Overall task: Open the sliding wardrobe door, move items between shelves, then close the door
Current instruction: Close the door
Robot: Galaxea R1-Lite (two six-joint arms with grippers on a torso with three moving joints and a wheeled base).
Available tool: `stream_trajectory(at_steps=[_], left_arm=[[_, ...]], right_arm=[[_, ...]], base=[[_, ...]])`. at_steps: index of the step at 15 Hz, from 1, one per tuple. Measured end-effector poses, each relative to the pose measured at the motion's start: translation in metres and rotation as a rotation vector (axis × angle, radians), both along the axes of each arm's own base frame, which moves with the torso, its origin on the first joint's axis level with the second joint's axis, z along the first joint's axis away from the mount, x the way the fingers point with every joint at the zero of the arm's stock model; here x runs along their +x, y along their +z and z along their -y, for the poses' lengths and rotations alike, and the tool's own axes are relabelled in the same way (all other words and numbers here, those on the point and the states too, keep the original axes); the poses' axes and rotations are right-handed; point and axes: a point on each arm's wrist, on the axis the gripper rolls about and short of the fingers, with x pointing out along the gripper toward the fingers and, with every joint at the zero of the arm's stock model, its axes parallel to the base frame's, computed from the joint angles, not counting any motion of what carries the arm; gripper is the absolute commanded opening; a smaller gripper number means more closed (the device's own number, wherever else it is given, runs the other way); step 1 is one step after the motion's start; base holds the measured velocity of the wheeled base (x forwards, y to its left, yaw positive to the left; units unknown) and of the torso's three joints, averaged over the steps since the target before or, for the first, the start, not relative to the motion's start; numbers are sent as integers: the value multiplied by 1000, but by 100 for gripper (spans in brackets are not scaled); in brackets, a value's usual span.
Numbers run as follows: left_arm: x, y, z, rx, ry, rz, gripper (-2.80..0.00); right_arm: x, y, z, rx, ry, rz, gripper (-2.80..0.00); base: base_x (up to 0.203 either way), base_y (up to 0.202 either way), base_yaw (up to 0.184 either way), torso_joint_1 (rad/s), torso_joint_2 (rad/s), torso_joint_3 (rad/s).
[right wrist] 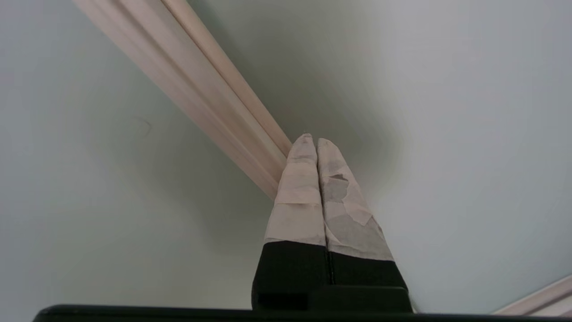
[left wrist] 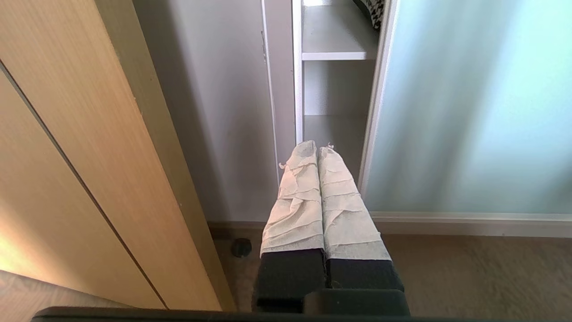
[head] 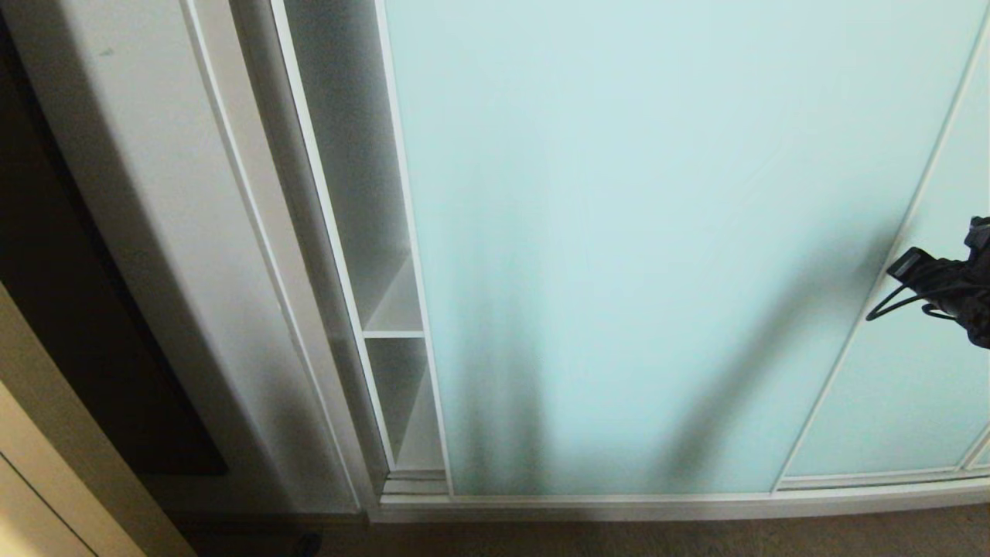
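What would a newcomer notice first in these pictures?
The sliding wardrobe door, pale aqua glass, fills the head view, leaving a narrow gap at its left edge where white shelves show. The right gripper, fingers shut, points at the frame strip on the door's right side.

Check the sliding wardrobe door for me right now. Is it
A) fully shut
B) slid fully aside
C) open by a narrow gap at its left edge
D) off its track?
C: the sliding wardrobe door leaves a narrow strip at its left edge, where the shelves show through.
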Motion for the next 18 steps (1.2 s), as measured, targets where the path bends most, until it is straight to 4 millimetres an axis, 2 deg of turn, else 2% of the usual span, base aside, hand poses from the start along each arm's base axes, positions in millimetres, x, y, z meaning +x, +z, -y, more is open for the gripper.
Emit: stream_trajectory(at_steps=[9,18], left_arm=[[0,0,0,0,0,0,-280],[0,0,0,0,0,0,-280]], right_arm=[[-14,12,-24,-3,29,0,-280],[-13,19,-60,5,87,-11,-280]], base=[[0,0,0,0,0,0],[0,0,0,0,0,0]])
